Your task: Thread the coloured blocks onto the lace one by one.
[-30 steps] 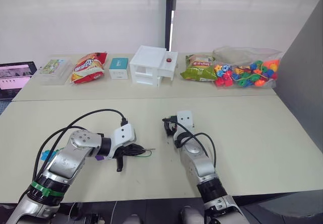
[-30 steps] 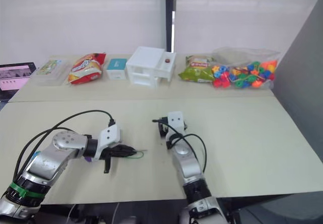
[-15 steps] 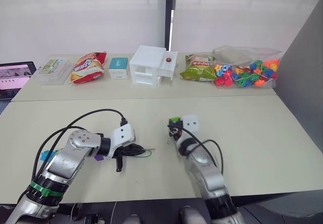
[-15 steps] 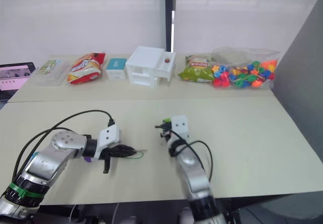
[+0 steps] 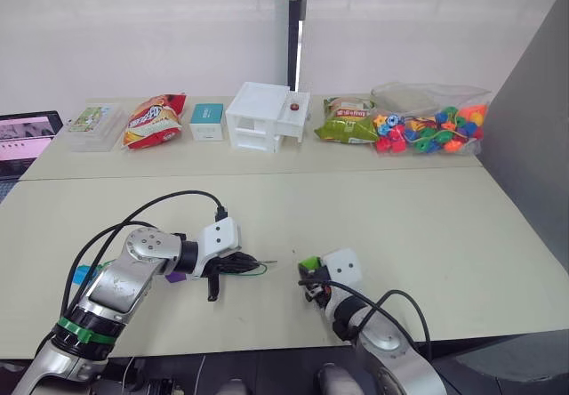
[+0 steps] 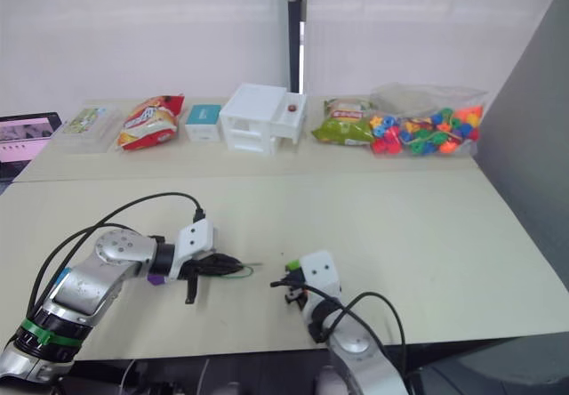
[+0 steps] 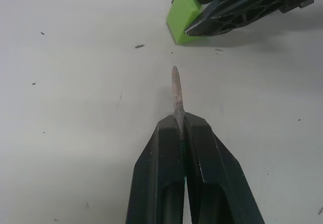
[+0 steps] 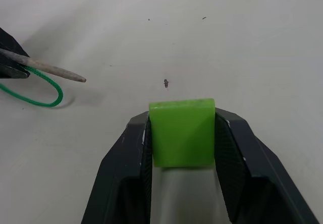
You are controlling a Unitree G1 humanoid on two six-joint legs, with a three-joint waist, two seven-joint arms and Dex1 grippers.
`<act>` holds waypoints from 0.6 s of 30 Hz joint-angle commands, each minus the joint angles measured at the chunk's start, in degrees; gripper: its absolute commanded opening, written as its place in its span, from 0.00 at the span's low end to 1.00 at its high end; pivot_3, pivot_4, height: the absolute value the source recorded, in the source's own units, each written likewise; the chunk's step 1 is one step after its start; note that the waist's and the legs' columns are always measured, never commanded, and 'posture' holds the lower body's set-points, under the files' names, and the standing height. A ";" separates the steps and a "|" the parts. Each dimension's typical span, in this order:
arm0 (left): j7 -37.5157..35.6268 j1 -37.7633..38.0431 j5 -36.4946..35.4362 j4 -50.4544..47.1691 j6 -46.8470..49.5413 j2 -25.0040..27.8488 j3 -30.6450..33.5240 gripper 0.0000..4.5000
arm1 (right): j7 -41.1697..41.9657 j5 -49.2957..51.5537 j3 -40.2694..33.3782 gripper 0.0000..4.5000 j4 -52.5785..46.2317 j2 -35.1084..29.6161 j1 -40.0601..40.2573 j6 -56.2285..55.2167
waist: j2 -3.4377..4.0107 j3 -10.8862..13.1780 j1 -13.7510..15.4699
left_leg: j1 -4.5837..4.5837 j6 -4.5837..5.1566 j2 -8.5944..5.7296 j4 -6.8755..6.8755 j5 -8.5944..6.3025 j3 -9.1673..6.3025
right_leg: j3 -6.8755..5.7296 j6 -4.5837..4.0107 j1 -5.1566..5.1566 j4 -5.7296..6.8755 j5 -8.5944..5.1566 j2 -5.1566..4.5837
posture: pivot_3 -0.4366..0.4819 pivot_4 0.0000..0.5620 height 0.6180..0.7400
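Blocks: one light green (image 8: pixel 181 131) in right tool (image 8: pixel 182 148) | left tool (image 7: pixel 182 133) pinches one lace (image 7: pixel 175 90)

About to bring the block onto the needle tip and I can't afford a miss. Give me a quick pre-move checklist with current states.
1. Left gripper shut on the lace with the needle tip sticking out: ok.
2. Right gripper shut on the light green block: ok.
3. Block's hole facing the tip: cannot tell.
4. Tip and block apart, nothing lying between them: ok.
5. Tip in line with the block: not ok, it points past its side.
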 commanded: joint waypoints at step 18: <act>-1.27 -0.64 -0.17 1.51 -2.82 -0.61 -0.69 0.00 | 43.64 19.44 -8.35 1.00 1.61 -31.29 -24.53 2.36 | -0.04 0.02 0.25 | -0.01 0.01 -0.01 0.12 0.00 0.00 | -0.02 0.00 0.09 -0.05 0.00 0.02 | 0.48 0.27 1.00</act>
